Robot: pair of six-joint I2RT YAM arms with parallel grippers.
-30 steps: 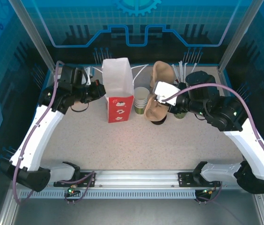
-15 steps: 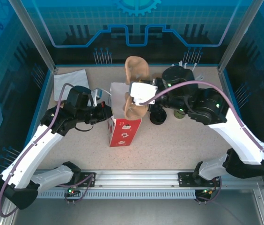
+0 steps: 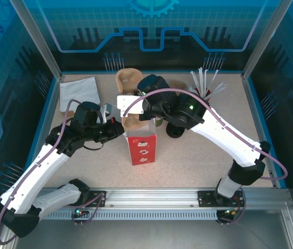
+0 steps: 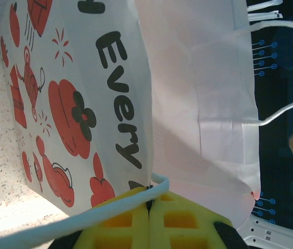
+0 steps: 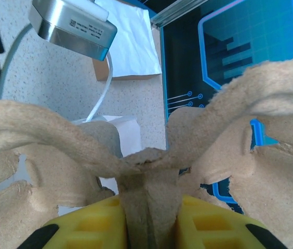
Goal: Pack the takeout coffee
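Note:
My right gripper is part open around the middle ridge of the brown moulded cup carrier. From above, the carrier hangs over the open mouth of the red and white paper bag. My left gripper is shut at the bag's top edge, where the white handle cord crosses the fingertips. In the top view the left gripper sits against the bag's left side. The round black lid lies on the table right of the bag. The paper cup is hidden behind my right arm.
A red cup of white straws stands at the back right. A flat white paper sheet lies at the back left. Blue walls and metal posts enclose the table, and a rail runs along its near edge.
My right arm has swung left with the carrier, from beside the lid to above the bag. My left arm has drawn the bag forward and to the right.

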